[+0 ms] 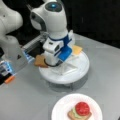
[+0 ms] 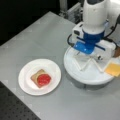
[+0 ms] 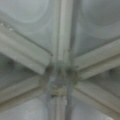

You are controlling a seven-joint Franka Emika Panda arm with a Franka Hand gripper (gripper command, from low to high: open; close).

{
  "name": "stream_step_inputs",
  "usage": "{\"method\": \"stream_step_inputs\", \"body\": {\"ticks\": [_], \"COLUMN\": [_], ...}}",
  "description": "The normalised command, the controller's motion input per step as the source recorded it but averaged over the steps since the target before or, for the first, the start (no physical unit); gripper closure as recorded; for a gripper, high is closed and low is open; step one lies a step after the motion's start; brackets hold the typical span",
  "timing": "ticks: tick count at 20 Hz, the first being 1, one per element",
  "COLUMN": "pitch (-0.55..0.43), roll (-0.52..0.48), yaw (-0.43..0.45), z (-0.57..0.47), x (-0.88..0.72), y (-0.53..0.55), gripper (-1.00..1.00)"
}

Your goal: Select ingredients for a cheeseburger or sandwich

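My gripper [image 1: 55, 62] [image 2: 87, 53] hangs low over the middle of a white round divided tray [image 1: 75, 75] [image 2: 85, 75]. The wrist view is filled by the tray's divider hub [image 3: 60, 77], and no fingers show there. A tan toast square [image 1: 41, 61] lies at the tray's left edge in a front view, close beside the gripper. A yellow cheese square [image 1: 77, 49] [image 2: 113, 69] lies on the tray's other side. On a white paper plate [image 1: 60, 110] [image 2: 53, 68] sits the sandwich [image 1: 80, 111] [image 2: 41, 78]: a toast base, green lettuce and a red tomato on top.
The tray and the plate stand on a grey table [image 1: 105, 65] [image 2: 37, 37]. In a front view, a box with blue lights [image 1: 7, 66] and a small orange item [image 1: 10, 79] sit at the left edge. A black perforated surface [image 2: 12, 110] borders the table in a front view.
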Motion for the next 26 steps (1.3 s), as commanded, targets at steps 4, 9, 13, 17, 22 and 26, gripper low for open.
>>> {"method": "stream_step_inputs", "body": {"ticks": [4,9,13,17,22,26], "pitch": [-0.169,-0.154,-0.144,-0.147,-0.145,-0.150], "roll": [-0.107,-0.088,-0.066,-0.049,-0.022,-0.035], "yaw": [-0.021,-0.017,-0.030,-0.034,-0.020,0.022], "z": [-0.14,-0.13,-0.14,-0.13,-0.14,-0.15], "x": [-0.15,-0.14,-0.14,-0.12,-0.09,-0.08], "y": [0.12,0.14,0.14,0.12,0.08,0.07], "gripper": [-1.00,-1.00,-1.00,-1.00,-1.00,-1.00]}}
